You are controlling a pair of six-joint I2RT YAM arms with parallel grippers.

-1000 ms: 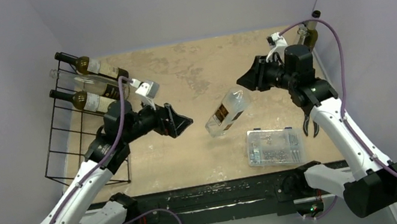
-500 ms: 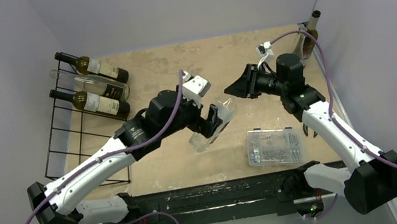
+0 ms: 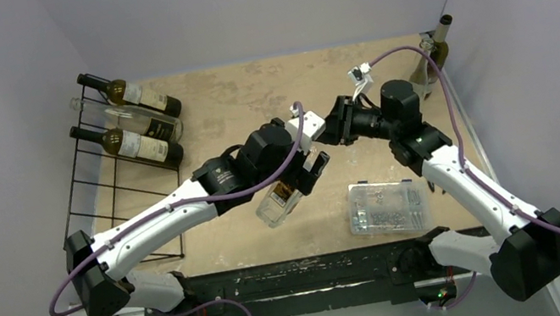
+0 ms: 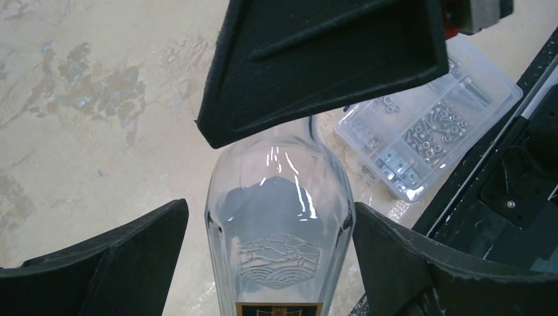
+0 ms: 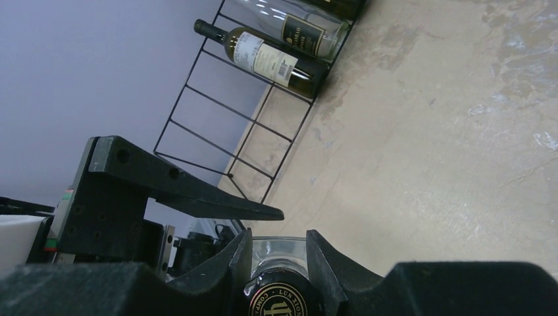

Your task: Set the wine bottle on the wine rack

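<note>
The clear glass wine bottle with a dark label hangs tilted over the table's middle. My right gripper is shut on its neck; in the right wrist view the fingers clamp just below the black cap. My left gripper is open and straddles the bottle's shoulder. Its right finger is at the glass and its left finger stands a little off. The black wire wine rack stands at the far left, with three bottles in its far rows. It also shows in the right wrist view.
A clear plastic box of screws lies on the table near the front right, just beside the bottle; it also shows in the left wrist view. A green bottle stands in the far right corner. Walls close in left, right and back.
My left arm has swung from beside the rack to the table's middle and put its open jaws around the bottle. The right gripper and bottle have shifted left and nearer.
</note>
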